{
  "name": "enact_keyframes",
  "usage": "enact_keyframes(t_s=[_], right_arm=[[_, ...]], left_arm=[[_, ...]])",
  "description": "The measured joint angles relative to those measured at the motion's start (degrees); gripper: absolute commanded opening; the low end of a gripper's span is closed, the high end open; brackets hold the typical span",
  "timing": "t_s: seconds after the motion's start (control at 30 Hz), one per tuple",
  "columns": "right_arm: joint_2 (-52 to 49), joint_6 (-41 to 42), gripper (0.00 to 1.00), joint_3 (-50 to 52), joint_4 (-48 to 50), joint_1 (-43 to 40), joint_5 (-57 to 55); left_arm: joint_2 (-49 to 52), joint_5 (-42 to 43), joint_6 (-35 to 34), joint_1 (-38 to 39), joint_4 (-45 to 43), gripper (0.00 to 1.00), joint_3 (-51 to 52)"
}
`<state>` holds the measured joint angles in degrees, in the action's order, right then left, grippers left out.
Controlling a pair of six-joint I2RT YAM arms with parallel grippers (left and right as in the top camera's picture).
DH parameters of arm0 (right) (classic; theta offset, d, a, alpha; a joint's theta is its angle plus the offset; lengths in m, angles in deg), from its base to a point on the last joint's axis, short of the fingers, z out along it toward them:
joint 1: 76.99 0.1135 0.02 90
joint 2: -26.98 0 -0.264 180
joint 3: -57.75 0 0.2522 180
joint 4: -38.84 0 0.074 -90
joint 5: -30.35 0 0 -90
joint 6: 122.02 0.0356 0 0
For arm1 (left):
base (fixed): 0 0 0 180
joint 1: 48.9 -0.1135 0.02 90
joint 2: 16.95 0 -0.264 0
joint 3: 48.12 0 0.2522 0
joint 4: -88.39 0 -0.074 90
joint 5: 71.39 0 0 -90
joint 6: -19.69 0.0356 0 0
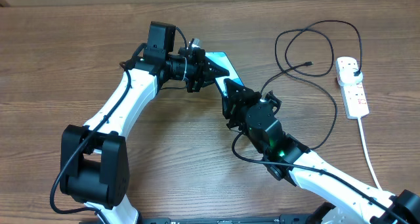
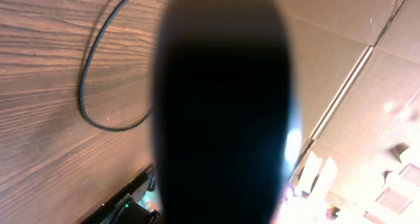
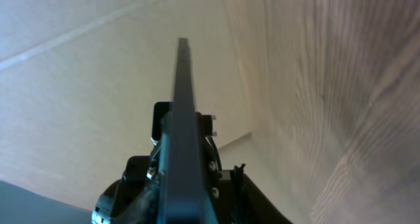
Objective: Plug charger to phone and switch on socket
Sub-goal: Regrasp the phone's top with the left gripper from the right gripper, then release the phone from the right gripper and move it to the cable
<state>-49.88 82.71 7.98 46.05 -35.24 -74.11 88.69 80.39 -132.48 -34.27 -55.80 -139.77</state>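
The phone (image 1: pixel 222 62), its light blue screen showing, is held off the table at the centre, tilted on edge. My left gripper (image 1: pixel 200 71) is shut on its left side; in the left wrist view the phone (image 2: pixel 223 106) is a dark blur filling the middle. My right gripper (image 1: pixel 230 92) is at the phone's near end. The right wrist view shows the phone (image 3: pixel 184 119) edge-on, and how the right jaws stand is unclear. The charger (image 1: pixel 315 25) lies looped at the back right, its tip (image 1: pixel 308 65) loose on the wood. Its white plug (image 1: pixel 352 69) sits in the white socket (image 1: pixel 354 96).
The socket's thick white cord (image 1: pixel 367 145) runs down toward the front right edge. A cardboard wall (image 2: pixel 367 27) stands behind the table. Part of the black cable (image 2: pixel 92 73) curves over the wood beside the phone.
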Motion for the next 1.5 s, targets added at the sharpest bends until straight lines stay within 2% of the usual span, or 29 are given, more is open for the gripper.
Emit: enact_keyframes(t_s=[0.07,0.23,0.33,0.4,0.57,0.7,0.77,0.83,0.87,0.93,1.0,1.13,1.33,1.5], right_arm=[[-0.02,-0.31,0.49,-0.02,-1.77,0.35,1.38],[0.48,-0.74,0.57,-1.40,-10.84,0.39,2.03],[0.72,-2.58,0.75,-1.53,-15.80,0.76,1.44],[0.68,-7.21,1.00,-1.27,-17.11,1.01,0.07],[0.61,-28.11,1.00,-1.07,-17.51,1.09,-6.75],[0.63,-42.40,0.99,-1.07,-18.01,0.92,-10.82],[1.33,-46.38,0.99,-1.62,-23.89,-0.13,-11.43],[1.90,-48.76,1.00,-2.93,-31.30,-2.38,-11.89],[2.01,-49.83,1.00,-6.16,-39.98,-4.87,-11.32],[2.10,-51.91,1.00,-12.24,-49.11,-9.62,-8.37],[2.14,-55.45,1.00,-18.01,-53.68,-15.41,-3.67],[2.78,-63.41,1.00,-21.40,-54.18,-22.36,5.14],[2.47,-69.05,1.00,-21.40,-55.98,-23.34,7.74],[-6.56,-70.25,0.86,-21.44,-52.26,-24.02,9.77]], left_arm=[[0.00,-2.32,0.22,-0.09,-0.28,0.04,0.00],[0.00,-6.01,3.32,-0.55,1.20,0.04,0.31],[0.00,-7.23,6.64,-1.66,5.22,0.04,0.39],[0.00,-7.41,8.24,-2.91,8.50,0.04,0.26],[0.00,-7.58,13.57,-7.08,22.64,0.04,0.24],[0.00,-7.65,17.92,-7.93,27.41,0.04,0.24],[0.00,-7.61,19.93,-7.93,28.65,0.05,0.24],[0.00,-7.65,22.12,-7.93,29.88,0.05,0.24],[0.00,-7.72,22.86,-7.93,30.12,0.05,0.22],[0.00,-8.24,23.65,-7.93,30.27,0.05,0.24],[0.00,-8.48,23.85,-7.93,30.29,0.05,0.22],[0.00,-8.55,23.85,-7.93,30.29,0.04,0.22],[0.00,-8.70,23.85,-7.93,30.29,0.05,0.22],[0.00,-9.40,23.85,-7.93,30.34,0.05,0.22]])
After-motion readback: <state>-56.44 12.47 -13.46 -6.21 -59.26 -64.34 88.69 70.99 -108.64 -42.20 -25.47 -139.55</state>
